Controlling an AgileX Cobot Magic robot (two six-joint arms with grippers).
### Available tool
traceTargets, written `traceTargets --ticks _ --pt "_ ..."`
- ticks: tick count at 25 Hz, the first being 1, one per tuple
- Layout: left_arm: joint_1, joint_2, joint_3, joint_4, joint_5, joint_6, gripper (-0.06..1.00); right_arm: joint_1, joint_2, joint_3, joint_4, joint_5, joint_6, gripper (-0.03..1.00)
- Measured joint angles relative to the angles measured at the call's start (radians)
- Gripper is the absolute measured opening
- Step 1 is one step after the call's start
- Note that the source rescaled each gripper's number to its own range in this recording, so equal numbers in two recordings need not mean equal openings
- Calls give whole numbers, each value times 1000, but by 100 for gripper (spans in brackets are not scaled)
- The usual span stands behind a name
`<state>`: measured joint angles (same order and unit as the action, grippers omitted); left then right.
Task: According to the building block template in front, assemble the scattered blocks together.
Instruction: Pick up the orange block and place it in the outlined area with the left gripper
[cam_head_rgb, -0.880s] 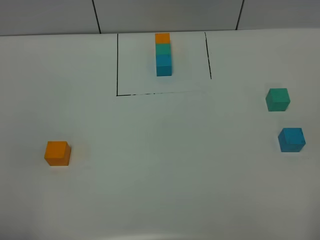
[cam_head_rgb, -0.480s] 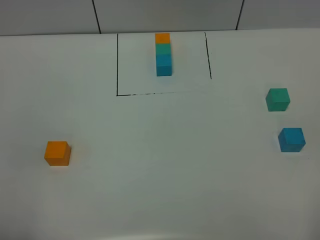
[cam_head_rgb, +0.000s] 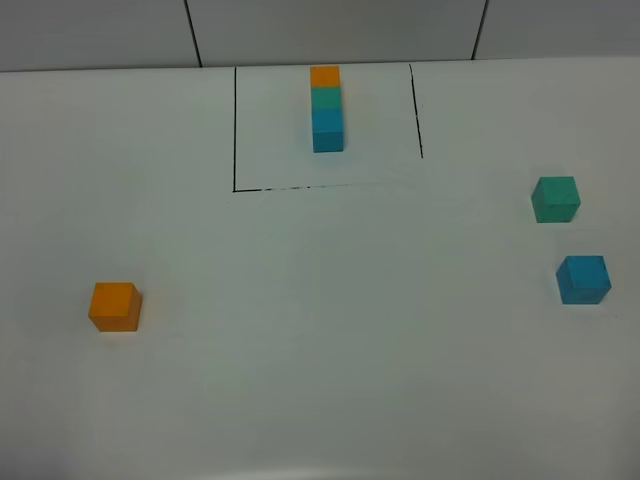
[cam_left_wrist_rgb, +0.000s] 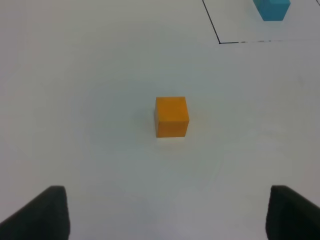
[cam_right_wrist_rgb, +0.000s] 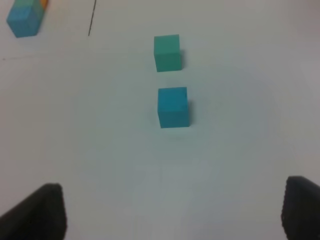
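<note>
The building block template (cam_head_rgb: 326, 108) is a row of orange, teal-green and blue cubes inside a thin black outline at the back middle of the table. The scattered blocks lie apart: an orange cube (cam_head_rgb: 114, 306) at the left, a teal-green cube (cam_head_rgb: 555, 198) and a blue cube (cam_head_rgb: 583, 279) at the right. In the left wrist view my left gripper (cam_left_wrist_rgb: 167, 215) stands open, short of the orange cube (cam_left_wrist_rgb: 171, 116). In the right wrist view my right gripper (cam_right_wrist_rgb: 172, 212) is open, with the blue cube (cam_right_wrist_rgb: 173, 106) ahead and the teal-green cube (cam_right_wrist_rgb: 167, 52) beyond it. Neither arm appears in the high view.
The white table (cam_head_rgb: 330, 330) runs back to a grey tiled wall (cam_head_rgb: 330, 30). The outline's corner (cam_left_wrist_rgb: 219, 42) and the template's blue end (cam_left_wrist_rgb: 271, 8) show in the left wrist view. The template's end (cam_right_wrist_rgb: 24, 17) shows in the right wrist view.
</note>
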<state>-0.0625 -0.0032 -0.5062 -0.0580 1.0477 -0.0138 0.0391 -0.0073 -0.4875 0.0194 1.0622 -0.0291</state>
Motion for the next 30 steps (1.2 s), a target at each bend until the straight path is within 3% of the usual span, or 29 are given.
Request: traceTargets --ticks 30 --pt "0 1 -1 0 -7 0 77 0 0 0 0 0 0 75"
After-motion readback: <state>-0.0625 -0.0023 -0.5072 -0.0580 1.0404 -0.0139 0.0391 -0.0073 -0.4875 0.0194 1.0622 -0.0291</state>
